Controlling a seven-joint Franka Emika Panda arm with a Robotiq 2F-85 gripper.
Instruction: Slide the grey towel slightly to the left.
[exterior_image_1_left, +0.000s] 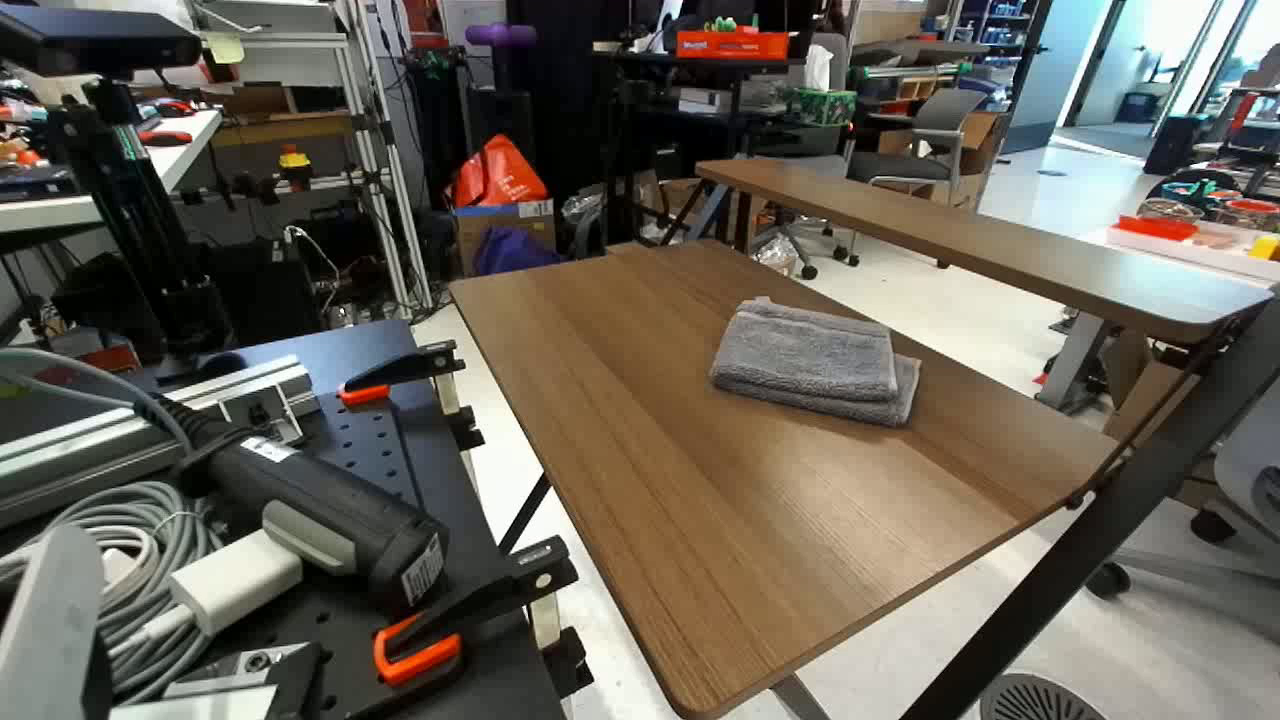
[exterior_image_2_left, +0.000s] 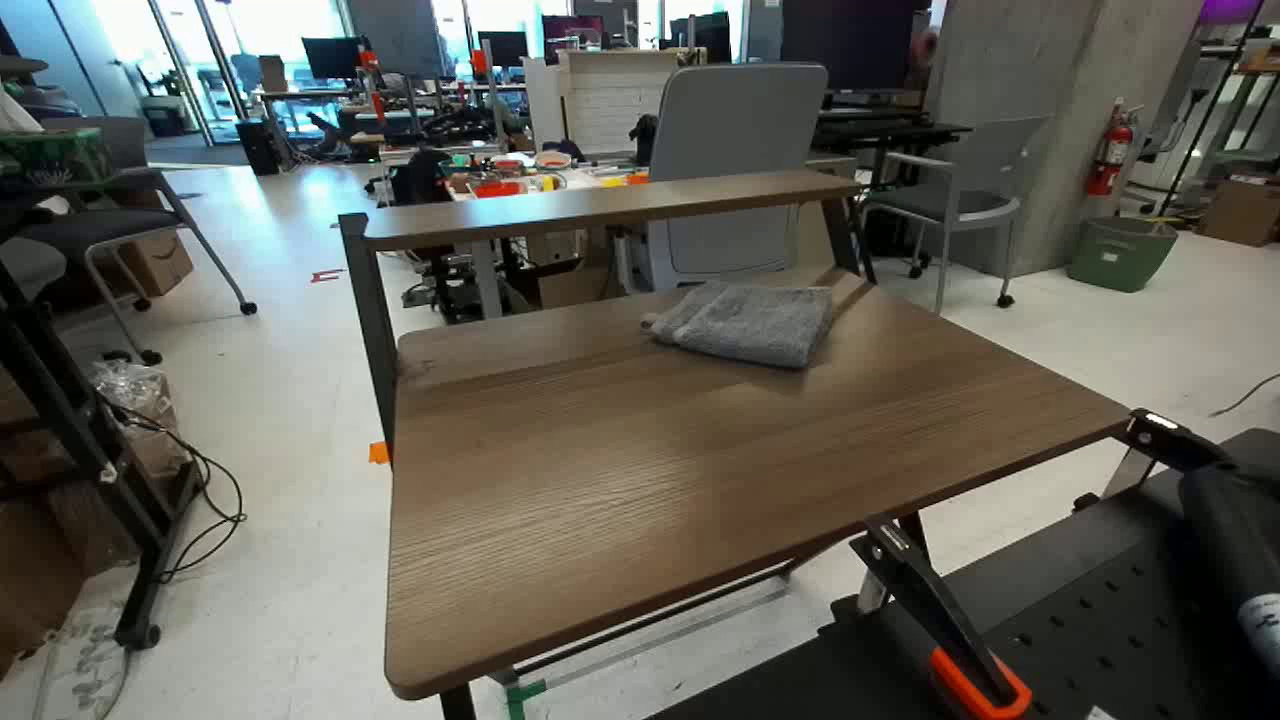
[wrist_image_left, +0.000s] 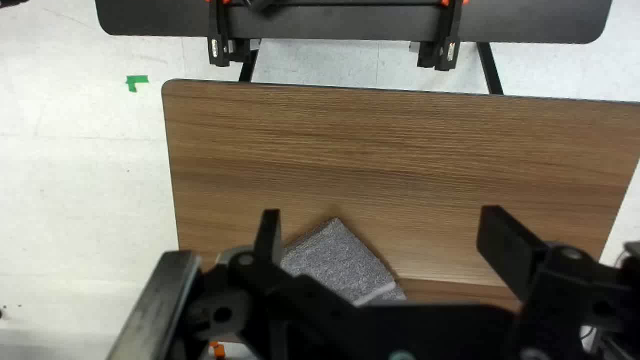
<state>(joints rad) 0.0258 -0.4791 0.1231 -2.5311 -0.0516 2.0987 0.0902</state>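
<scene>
The grey towel (exterior_image_1_left: 808, 355) lies folded and flat on the brown wooden tabletop (exterior_image_1_left: 620, 420). It also lies on the tabletop (exterior_image_2_left: 560, 480) in an exterior view, near the edge by the raised shelf (exterior_image_2_left: 600, 208), where the towel (exterior_image_2_left: 750, 322) looks slightly rumpled. In the wrist view the towel (wrist_image_left: 340, 260) shows below and between the fingers, nearer the left finger, with its lower part hidden by the gripper body. My gripper (wrist_image_left: 382, 215) is open and empty, well above the tabletop (wrist_image_left: 400, 150). Neither exterior view shows the gripper.
A black bench (exterior_image_1_left: 350, 440) with orange-handled clamps (exterior_image_1_left: 420, 640) stands beside the table across a narrow gap. It holds a black cylindrical device (exterior_image_1_left: 320, 500) and coiled grey cables (exterior_image_1_left: 150, 530). The raised wooden shelf runs along the table's opposite side. A grey chair (exterior_image_2_left: 740, 170) stands behind it.
</scene>
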